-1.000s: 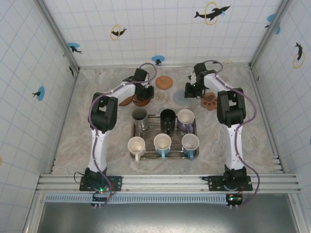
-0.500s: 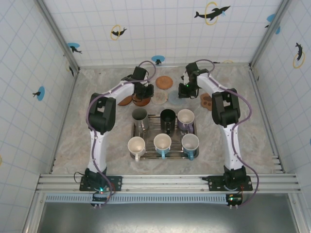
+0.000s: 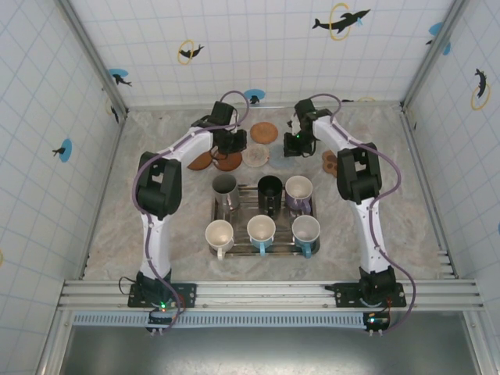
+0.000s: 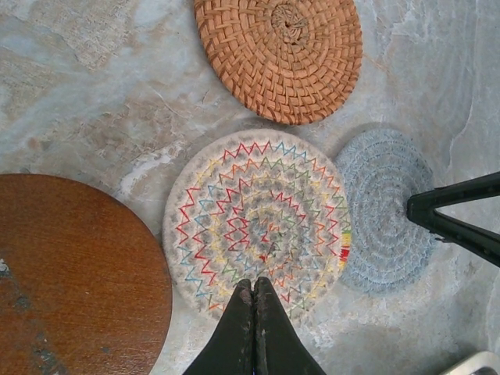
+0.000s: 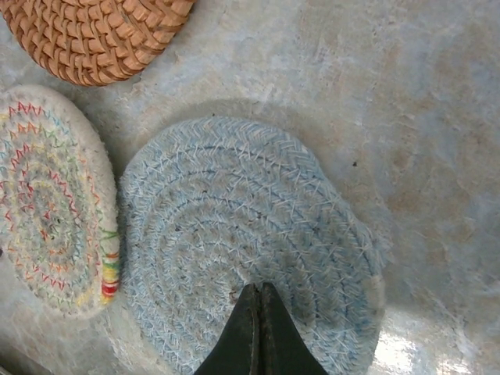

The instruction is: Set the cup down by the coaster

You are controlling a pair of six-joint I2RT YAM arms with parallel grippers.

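Several cups stand in a metal tray (image 3: 264, 248) at mid-table: a steel one (image 3: 225, 187), a black one (image 3: 269, 190), a purple-white one (image 3: 298, 191) and three pale ones in front. Coasters lie behind the tray. My left gripper (image 4: 254, 283) is shut and empty, its tips over the near edge of the zigzag-stitched coaster (image 4: 258, 223). My right gripper (image 5: 258, 287) is shut and empty over the blue woven coaster (image 5: 242, 234). In the top view the left gripper (image 3: 231, 143) and right gripper (image 3: 295, 143) hover at the back.
A wicker coaster (image 4: 280, 55) lies beyond the zigzag one, and a round wooden coaster (image 4: 74, 273) sits to its left. A paw-shaped brown coaster (image 3: 331, 162) lies at the right. Tiled walls close in the back and both sides.
The right arm has slid the blue coaster to the left. The left gripper has risen slightly.
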